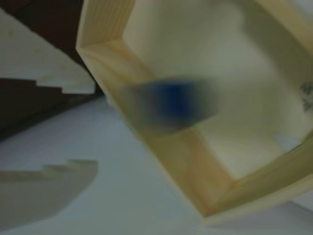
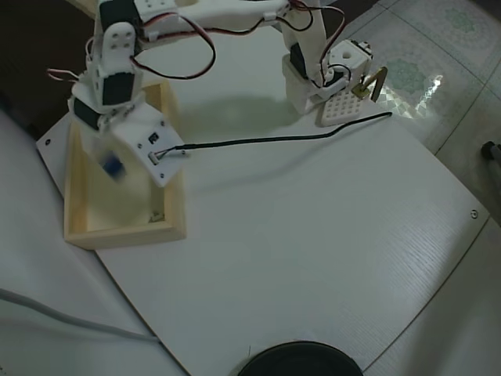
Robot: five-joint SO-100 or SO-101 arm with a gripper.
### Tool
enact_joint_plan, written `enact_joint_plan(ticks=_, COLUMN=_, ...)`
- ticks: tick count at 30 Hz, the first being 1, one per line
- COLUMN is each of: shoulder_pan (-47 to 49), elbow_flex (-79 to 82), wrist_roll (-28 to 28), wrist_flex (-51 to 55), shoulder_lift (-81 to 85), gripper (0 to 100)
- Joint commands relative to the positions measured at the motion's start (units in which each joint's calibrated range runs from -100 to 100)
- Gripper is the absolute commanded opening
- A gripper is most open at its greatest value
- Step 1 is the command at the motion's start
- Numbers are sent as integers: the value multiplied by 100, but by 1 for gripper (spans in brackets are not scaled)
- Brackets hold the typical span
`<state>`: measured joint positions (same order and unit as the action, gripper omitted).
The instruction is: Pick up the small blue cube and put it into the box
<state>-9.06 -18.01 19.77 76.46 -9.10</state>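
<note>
The small blue cube (image 1: 172, 100) is a blurred blue smear over the box's near wall in the wrist view, clear of both fingers. Seen from overhead, the cube (image 2: 113, 165) lies over the inside of the box (image 2: 125, 233), just below my gripper (image 2: 106, 147). The box (image 1: 171, 161) is a shallow tray of pale wood at the table's left side. My gripper (image 1: 94, 127) is open, its two white fingers standing wide apart at the left of the wrist view with nothing between them.
A black cable (image 2: 274, 139) runs from the wrist across the white table to the arm's base (image 2: 313, 74) at the back. A round black object (image 2: 301, 362) sits at the front edge. The box lies close to the table's left edge.
</note>
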Motion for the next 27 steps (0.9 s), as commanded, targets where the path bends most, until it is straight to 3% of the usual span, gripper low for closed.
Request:
enact_joint_plan(ticks=1, shoulder_pan=-56, elbow_flex=-72, wrist_roll=-28, wrist_flex=-101, shoulder_lift=208, gripper=14)
enact_joint_plan(ticks=14, shoulder_pan=-166, elbow_flex=-851, wrist_roll=-595, wrist_flex=-8, shoulder_lift=1020, gripper=14)
enact_joint_plan(ticks=27, shoulder_pan=55, elbow_flex=1195, wrist_roll=-1511, wrist_flex=-67, shoulder_lift=3251, gripper=14)
